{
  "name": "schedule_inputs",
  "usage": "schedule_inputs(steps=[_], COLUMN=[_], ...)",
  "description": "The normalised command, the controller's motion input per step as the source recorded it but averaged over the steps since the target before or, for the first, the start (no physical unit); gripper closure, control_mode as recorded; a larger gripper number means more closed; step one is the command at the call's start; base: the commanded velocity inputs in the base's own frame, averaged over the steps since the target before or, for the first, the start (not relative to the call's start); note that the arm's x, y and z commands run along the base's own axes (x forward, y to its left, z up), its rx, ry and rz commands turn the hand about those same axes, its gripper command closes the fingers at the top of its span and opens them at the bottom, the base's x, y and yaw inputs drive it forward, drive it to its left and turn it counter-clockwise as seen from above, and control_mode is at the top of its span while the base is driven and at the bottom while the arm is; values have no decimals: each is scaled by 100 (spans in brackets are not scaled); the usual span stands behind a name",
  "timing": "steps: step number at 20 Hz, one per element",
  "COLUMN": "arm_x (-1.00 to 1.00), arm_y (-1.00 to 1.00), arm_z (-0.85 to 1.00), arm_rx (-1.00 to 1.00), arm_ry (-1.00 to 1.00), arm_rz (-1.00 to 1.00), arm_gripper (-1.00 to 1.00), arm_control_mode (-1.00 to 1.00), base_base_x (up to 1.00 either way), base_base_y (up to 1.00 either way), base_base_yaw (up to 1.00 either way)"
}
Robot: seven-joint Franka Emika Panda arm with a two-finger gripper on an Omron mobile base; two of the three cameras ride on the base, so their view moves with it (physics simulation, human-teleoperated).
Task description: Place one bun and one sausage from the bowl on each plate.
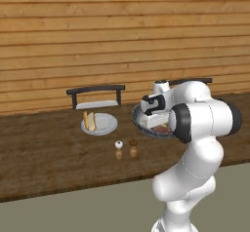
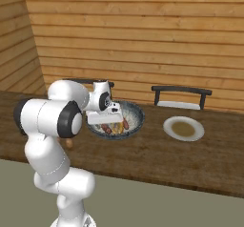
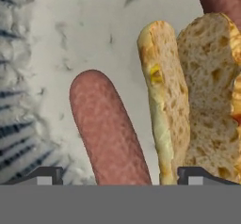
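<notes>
Sausage point(image 3: 109, 129) lies in the bowl point(image 2: 136, 121), between your open tool's point(image 3: 120, 176) tips beside the bun point(image 3: 188, 100); you're grasping it for the right plate point(image 2: 184, 136), so lower and close.

Sausage point(image 3: 110, 131) cut off (bottom edge)

- On the counter point(image 1: 44, 148): bowl point(image 2: 135, 121) between two plates.
- Left plate point(image 1: 108, 126) bearing a bun point(image 1: 90, 120); shakers point(image 1: 126, 149) before it.
- In the bowl: sausage point(image 3: 109, 129) beside a bun point(image 3: 188, 100).
- Chairs point(image 2: 181, 97) behind.
</notes>
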Motion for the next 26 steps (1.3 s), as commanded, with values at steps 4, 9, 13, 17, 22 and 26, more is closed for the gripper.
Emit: schedule_inputs(steps=[4, 9, 13, 17, 22, 26], arm_x=[0, -14, -9, -4, -5, -25], arm_y=[0, 1, 1, 0, 2, 3], arm_z=[0, 2, 8, 19, 7, 0], arm_rx=[0, 0, 2, 8, 3, 0], arm_ry=[0, -2, 1, 4, 2, -2], arm_rz=[0, 1, 0, 0, 0, 0], arm_gripper=[-100, -100, -100, -100, -100, -100], arm_control_mode=[-100, -100, -100, -100, -100, -100], base_base_x=[0, 0, 0, 0, 0, 0], base_base_y=[0, 0, 0, 0, 0, 0], base_base_yaw=[0, 0, 0, 0, 0, 0])
